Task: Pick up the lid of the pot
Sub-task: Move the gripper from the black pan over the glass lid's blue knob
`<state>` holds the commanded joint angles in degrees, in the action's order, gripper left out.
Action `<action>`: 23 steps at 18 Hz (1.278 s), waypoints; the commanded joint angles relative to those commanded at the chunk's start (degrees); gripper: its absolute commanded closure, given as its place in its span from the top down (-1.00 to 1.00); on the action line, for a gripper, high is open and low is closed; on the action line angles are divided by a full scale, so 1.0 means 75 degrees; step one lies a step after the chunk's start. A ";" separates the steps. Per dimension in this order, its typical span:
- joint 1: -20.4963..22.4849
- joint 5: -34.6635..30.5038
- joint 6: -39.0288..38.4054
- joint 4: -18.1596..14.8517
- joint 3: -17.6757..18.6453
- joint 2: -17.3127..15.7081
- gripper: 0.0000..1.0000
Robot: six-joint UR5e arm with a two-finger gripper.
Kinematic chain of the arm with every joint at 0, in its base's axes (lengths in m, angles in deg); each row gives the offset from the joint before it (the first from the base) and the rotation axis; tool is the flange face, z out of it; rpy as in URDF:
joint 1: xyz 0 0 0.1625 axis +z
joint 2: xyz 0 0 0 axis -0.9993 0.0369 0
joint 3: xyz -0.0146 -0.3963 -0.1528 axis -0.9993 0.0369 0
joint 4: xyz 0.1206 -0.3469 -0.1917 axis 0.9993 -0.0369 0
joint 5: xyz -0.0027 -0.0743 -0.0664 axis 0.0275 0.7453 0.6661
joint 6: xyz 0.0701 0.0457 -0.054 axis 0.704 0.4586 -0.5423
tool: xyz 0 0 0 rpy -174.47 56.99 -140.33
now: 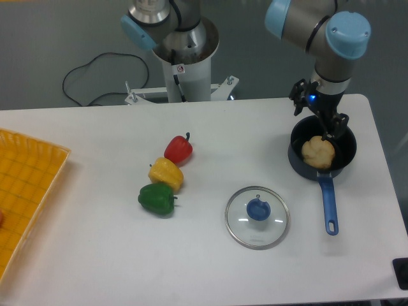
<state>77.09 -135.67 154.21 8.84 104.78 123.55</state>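
Observation:
At the right of the view, over the back of the black pan, hangs what looks like the dark gripper [179, 88]; its fingers are too small and dark to tell how they stand. The pot lid [250, 233] lies flat on the white table, right of centre and toward the front. It is clear glass with a metal rim, and its round blue knob [258, 209] faces up. A wide stretch of table separates the gripper from the lid, and nothing touches the lid.
A black pan [298, 157] with a blue handle [328, 207] holds a light-brown item [318, 152]. Left of the lid lie red [178, 150], yellow [167, 173] and green [157, 199] peppers. A yellow-orange bin [32, 166] stands far left.

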 joint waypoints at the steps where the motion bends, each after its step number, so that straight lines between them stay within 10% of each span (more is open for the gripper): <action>1: -0.0024 -0.0012 -0.0210 0.0012 -0.0035 0.0023 1.00; 8: -0.0633 0.0023 -0.1955 0.0129 -0.0118 0.0223 1.00; 15: -0.1148 0.0000 -0.6242 0.0797 -0.0001 0.0480 1.00; 23: -0.1511 0.0000 -0.6493 0.1333 0.0105 0.0878 1.00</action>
<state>65.76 -135.67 105.51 18.84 105.57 130.14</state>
